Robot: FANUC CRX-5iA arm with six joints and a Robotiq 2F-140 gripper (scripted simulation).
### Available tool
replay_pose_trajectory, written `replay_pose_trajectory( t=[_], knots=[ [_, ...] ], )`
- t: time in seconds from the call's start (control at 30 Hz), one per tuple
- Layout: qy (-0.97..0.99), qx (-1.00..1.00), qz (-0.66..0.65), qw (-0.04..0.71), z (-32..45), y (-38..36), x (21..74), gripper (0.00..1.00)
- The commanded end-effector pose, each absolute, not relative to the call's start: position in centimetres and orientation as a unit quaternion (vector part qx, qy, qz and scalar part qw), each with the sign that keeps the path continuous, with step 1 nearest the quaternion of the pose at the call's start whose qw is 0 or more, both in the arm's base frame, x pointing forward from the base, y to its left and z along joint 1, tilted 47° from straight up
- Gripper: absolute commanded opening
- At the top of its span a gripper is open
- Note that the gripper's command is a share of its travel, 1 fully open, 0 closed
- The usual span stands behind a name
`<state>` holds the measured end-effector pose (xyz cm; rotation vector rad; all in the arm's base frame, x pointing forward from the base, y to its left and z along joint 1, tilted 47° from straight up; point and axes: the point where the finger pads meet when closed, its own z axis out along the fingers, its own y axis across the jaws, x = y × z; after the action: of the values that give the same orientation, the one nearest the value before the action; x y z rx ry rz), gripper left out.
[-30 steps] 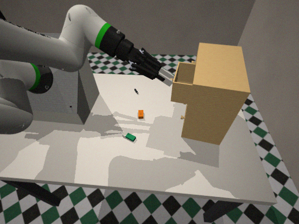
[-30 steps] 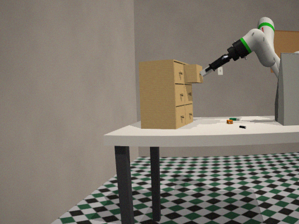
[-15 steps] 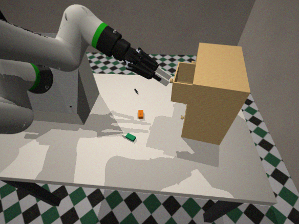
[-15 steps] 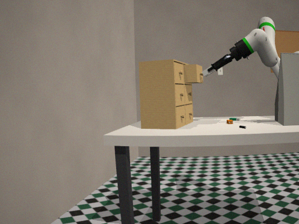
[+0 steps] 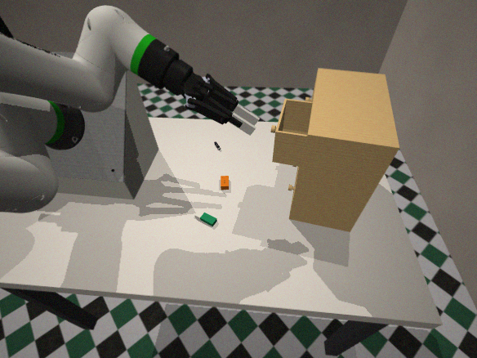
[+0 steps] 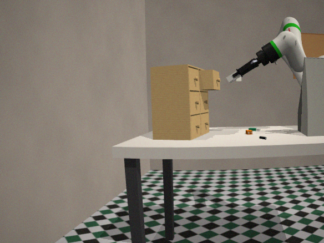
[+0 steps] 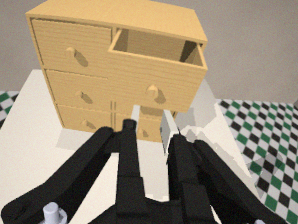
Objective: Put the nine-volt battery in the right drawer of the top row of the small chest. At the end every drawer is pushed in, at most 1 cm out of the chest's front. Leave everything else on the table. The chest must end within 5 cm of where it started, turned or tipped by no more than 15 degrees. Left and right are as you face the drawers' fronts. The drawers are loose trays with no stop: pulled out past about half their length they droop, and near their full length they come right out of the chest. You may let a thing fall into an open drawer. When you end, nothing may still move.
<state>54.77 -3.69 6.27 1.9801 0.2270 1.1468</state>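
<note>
Battery: orange block with two small marks, most likely the nine-volt; on the table, mid-frame from top, right of centre and low in exterior. Not in a drawer.
Neighbours: green flat block below it in top view; small black cylinder above it there. Both apart from it, on the white table.
Chest: light wooden chest of six drawers, upright, right side of top view.
Target drawer: top-row right wooden drawer pulled out, roughly level. Inside floor not fully visible. Other fronts look flush where seen.
Jaws: black gripper with pale fingertips partly open, narrow gap, nothing held. Tilted down, near the open drawer's front, apart from its knob.
Arm: white arm with green bands, reaching from upper left in top view.

Landmark: the knob of the pulled-out top-row drawer. One second ago, the gripper's fingertips were at the knob. Finding: they have backed off from it toward the arm's side, rising slightly, and now stand apart from it. The exterior view now shows a gap between knob and fingertips.
</note>
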Motion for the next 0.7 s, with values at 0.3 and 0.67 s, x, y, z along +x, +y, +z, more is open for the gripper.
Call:
replay_pose_trajectory(
  t=[0.3,0.67],
  knots=[
    [0.090,0.786,0.455,0.409,6.9,-1.6,51.1,0.20],
    [0.090,0.786,0.455,0.409,7.1,-1.1,50.2,0.20]
  ],
)
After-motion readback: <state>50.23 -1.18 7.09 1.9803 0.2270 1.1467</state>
